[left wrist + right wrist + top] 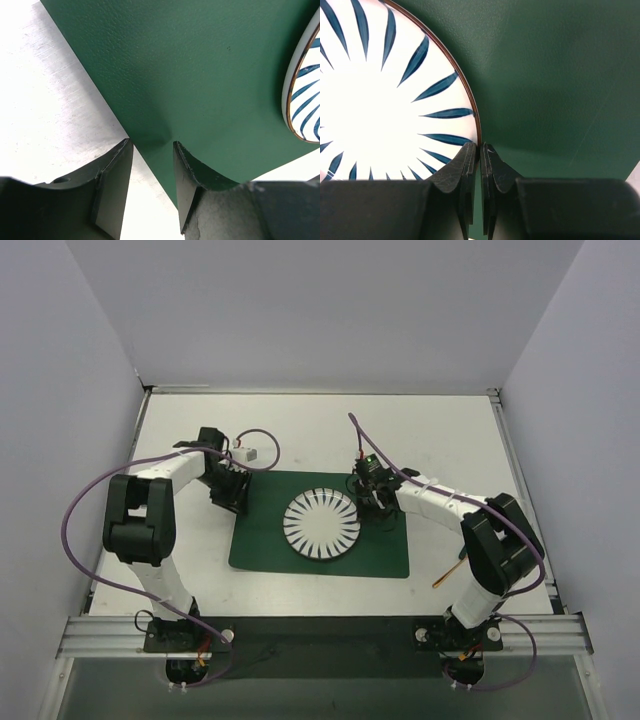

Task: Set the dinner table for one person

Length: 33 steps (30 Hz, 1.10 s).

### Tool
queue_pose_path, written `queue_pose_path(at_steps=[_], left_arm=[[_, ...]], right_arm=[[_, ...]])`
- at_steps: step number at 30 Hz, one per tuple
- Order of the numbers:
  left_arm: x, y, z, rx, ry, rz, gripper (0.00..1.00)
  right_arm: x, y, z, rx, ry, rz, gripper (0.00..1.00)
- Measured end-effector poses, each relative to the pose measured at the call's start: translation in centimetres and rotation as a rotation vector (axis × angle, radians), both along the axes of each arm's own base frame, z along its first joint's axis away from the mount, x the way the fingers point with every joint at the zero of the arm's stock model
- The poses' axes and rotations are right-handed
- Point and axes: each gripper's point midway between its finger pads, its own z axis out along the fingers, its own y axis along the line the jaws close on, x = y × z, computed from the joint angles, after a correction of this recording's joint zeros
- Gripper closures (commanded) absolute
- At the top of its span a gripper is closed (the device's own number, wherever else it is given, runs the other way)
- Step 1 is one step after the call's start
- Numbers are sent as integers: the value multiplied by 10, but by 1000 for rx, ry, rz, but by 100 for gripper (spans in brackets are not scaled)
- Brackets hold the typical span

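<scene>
- The dinner table (440, 430) is the large white surface that carries everything. A dark green placemat (380, 555) lies about midway between its left and right edges, closer to the near edge.
- A white plate (320, 524) with blue radial strokes sits on the placemat, roughly centred, with bare mat on either side where cutlery could go.
- The left gripper (152, 145) is low over the placemat's left edge, towards the mat's far-left corner. Its jaws stand partly apart and straddle that edge, one finger over bare table and the other over the mat. The mat lies flat at the fingertips. This stance suits pinching the edge to shift or square the mat.
- The right gripper (480, 146) is at the plate's right rim. Its jaws are together, with only a thin slit between them. The rim meets the fingertips, but it is unclear whether it is pinched.
- Judgement: the current step is alignment of the mat and plate. A utensil lies at the right of the table, partly hidden by the right arm; no glass is in view.
</scene>
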Motion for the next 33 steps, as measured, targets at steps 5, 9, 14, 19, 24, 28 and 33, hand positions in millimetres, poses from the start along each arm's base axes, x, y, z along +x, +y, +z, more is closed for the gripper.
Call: queue_pose_path(at_steps=[5, 9, 14, 19, 24, 28, 33], left_arm=[[-1, 0, -3, 0, 11, 2, 52], [-2, 0, -3, 0, 14, 1, 52], [-3, -1, -3, -3, 15, 1, 52], [-3, -1, -3, -4, 15, 0, 52], [-3, -1, -3, -5, 16, 1, 46], [-3, 1, -3, -5, 14, -3, 23], [1, 8, 6, 4, -19, 0, 11]], right_arm=[[-2, 0, 0, -4, 4, 32, 100], [-3, 1, 0, -4, 9, 50, 100], [-4, 2, -3, -5, 24, 61, 100], [-1, 8, -3, 7, 30, 72, 100], [-1, 8, -2, 5, 33, 78, 74], [0, 3, 1, -13, 26, 42, 43], [0, -29, 38, -37, -122, -103, 34]])
